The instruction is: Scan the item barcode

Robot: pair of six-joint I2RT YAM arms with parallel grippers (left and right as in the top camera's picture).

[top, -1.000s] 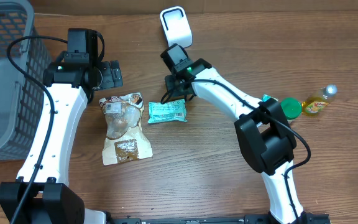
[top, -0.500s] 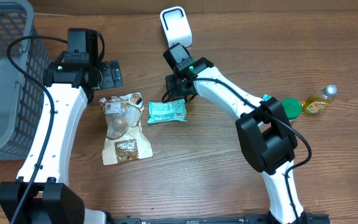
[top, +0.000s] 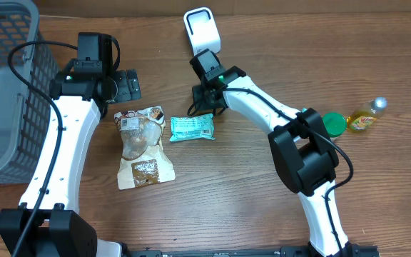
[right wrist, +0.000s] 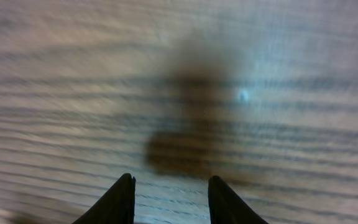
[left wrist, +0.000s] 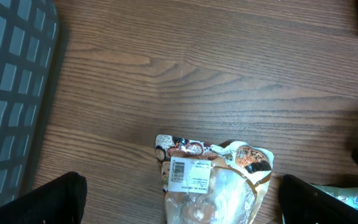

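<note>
A brown snack pouch (top: 143, 146) lies flat on the table, its white barcode label (left wrist: 191, 173) facing up. A green packet (top: 192, 128) lies just to its right. The white scanner (top: 201, 28) stands at the back. My left gripper (top: 125, 87) hovers behind the pouch, open wide; in the left wrist view the left gripper (left wrist: 182, 208) has the pouch's top edge between its fingers (left wrist: 58, 199) without touching them. My right gripper (top: 203, 104) hangs just behind the green packet. In the right wrist view the right gripper (right wrist: 173, 199) is partly open over bare wood, nothing between its fingers.
A grey mesh basket (top: 6, 86) fills the left edge of the table. At the right lie a green-capped container (top: 332, 123) and a small yellow bottle (top: 366, 118).
My right gripper has drifted slightly to the right and back from the green packet, and its jaws have widened a little. The left arm and both packets have stayed put.
</note>
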